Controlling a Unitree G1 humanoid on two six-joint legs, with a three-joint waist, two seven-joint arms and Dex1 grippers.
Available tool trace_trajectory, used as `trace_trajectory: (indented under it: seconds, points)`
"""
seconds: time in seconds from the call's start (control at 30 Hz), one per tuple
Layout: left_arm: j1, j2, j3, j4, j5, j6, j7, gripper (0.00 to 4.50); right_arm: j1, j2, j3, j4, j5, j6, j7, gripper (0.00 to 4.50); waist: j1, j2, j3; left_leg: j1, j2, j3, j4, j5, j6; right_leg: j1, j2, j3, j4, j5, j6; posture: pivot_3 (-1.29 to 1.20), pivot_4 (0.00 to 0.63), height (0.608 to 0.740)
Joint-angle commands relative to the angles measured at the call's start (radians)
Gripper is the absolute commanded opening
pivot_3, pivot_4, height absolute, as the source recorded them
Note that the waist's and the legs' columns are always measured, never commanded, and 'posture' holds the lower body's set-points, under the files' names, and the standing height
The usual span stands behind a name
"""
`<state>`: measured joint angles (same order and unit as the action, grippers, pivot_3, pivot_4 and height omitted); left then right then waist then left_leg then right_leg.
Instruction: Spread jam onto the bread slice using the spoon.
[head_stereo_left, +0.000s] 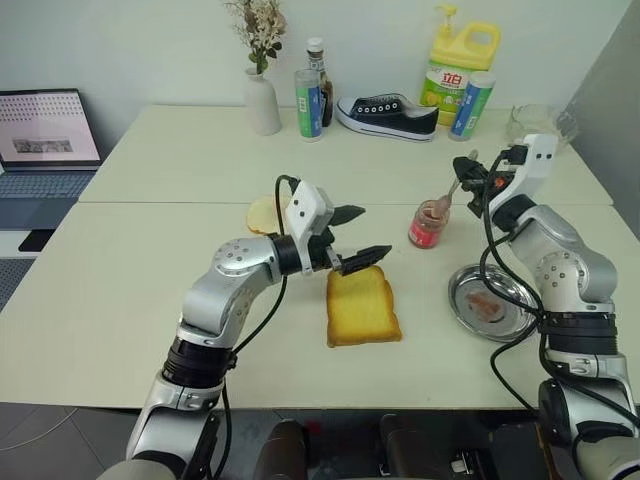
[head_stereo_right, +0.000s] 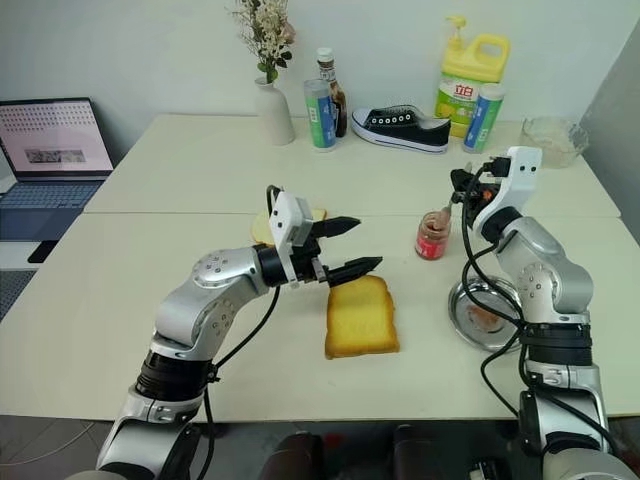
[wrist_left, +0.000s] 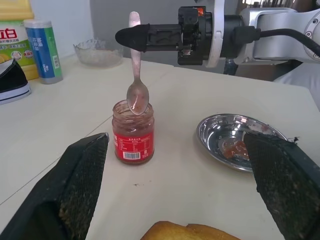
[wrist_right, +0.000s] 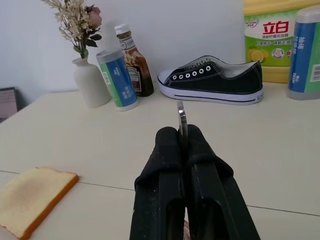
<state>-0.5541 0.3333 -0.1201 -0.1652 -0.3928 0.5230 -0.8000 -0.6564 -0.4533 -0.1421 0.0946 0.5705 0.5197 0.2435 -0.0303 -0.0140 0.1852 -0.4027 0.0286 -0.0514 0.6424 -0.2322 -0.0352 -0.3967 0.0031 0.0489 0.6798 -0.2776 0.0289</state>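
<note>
**Tabletop inventory, left to right**

- Open grey laptop (head_stereo_left: 45, 140) — at the far left, on a separate surface.
- White vase of dried flowers (head_stereo_left: 262, 100) — back of the cream table (head_stereo_left: 120, 280).
- Thinner, paler bread slice (head_stereo_left: 262, 213) — partly hidden behind the left arm.
- Left gripper (head_stereo_left: 358, 238) — black fingers spread wide, empty, level above the top edge of the thick golden-yellow bread slice (head_stereo_left: 361, 307), which lies flat near the table's front.
- Black-and-white canvas shoe (head_stereo_left: 388, 115) — back edge.
- Small clear glass jar of red jam (wrist_left: 133, 133) — upright, lid off, between bread slice and dish.
- Slim silvery metal spoon (wrist_left: 136, 75) — handle pinched in the right gripper (head_stereo_left: 468, 168), fingers pressed together; pink-smeared bowl hanging at the jar's mouth.
- Round shiny steel dish (head_stereo_left: 492, 303) — red smear inside, right of the jar.
</note>
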Motion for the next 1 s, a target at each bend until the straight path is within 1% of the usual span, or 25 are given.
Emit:
trace_trajectory:
  seconds: [0.03, 0.3, 0.47, 0.6, 0.77, 1.0]
  points:
    - [-0.008, 0.009, 0.015, -0.056, -0.015, 0.002, 0.01, 4.5, -0.029, 0.014, 0.017, -0.004, -0.065, -0.063, 0.026, 0.03, -0.001, 0.0, 0.0, 0.0, 0.0, 0.0, 0.0, 0.0, 0.0, 0.0, 0.0, 0.0, 0.0, 0.0, 0.0, 0.0, 0.15, 0.74]
    - [-0.009, 0.012, 0.011, -0.079, -0.016, 0.016, 0.022, 4.5, -0.004, 0.03, 0.13, 0.062, -0.306, -0.233, 0.052, 0.03, -0.001, 0.0, 0.0, 0.0, 0.0, 0.0, 0.0, 0.0, 0.0, 0.0, 0.0, 0.0, 0.0, 0.0, 0.0, 0.0, 0.15, 0.74]
    - [-0.013, 0.018, 0.013, -0.088, -0.02, 0.024, 0.027, 4.5, 0.013, 0.047, 0.143, 0.077, -0.362, -0.256, 0.056, 0.03, -0.001, 0.0, 0.0, 0.0, 0.0, 0.0, 0.0, 0.0, 0.0, 0.0, 0.0, 0.0, 0.0, 0.0, 0.0, 0.0, 0.15, 0.74]
    - [-0.015, 0.02, 0.014, -0.092, -0.023, 0.029, 0.03, 4.5, 0.025, 0.067, 0.136, 0.084, -0.376, -0.238, 0.055, 0.03, -0.001, 0.0, 0.0, 0.0, 0.0, 0.0, 0.0, 0.0, 0.0, 0.0, 0.0, 0.0, 0.0, 0.0, 0.0, 0.0, 0.15, 0.74]
    - [-0.018, 0.019, 0.015, -0.094, -0.023, 0.032, 0.03, 4.5, 0.023, 0.115, 0.101, 0.056, -0.339, -0.167, 0.043, 0.03, -0.001, 0.0, 0.0, 0.0, 0.0, 0.0, 0.0, 0.0, 0.0, 0.0, 0.0, 0.0, 0.0, 0.0, 0.0, 0.0, 0.15, 0.74]
    - [-0.027, 0.016, 0.015, -0.084, -0.022, 0.027, 0.03, 4.5, 0.002, 0.203, -0.017, 0.016, -0.229, -0.032, -0.028, 0.03, -0.001, 0.0, 0.0, 0.0, 0.0, 0.0, 0.0, 0.0, 0.0, 0.0, 0.0, 0.0, 0.0, 0.0, 0.0, 0.0, 0.15, 0.74]
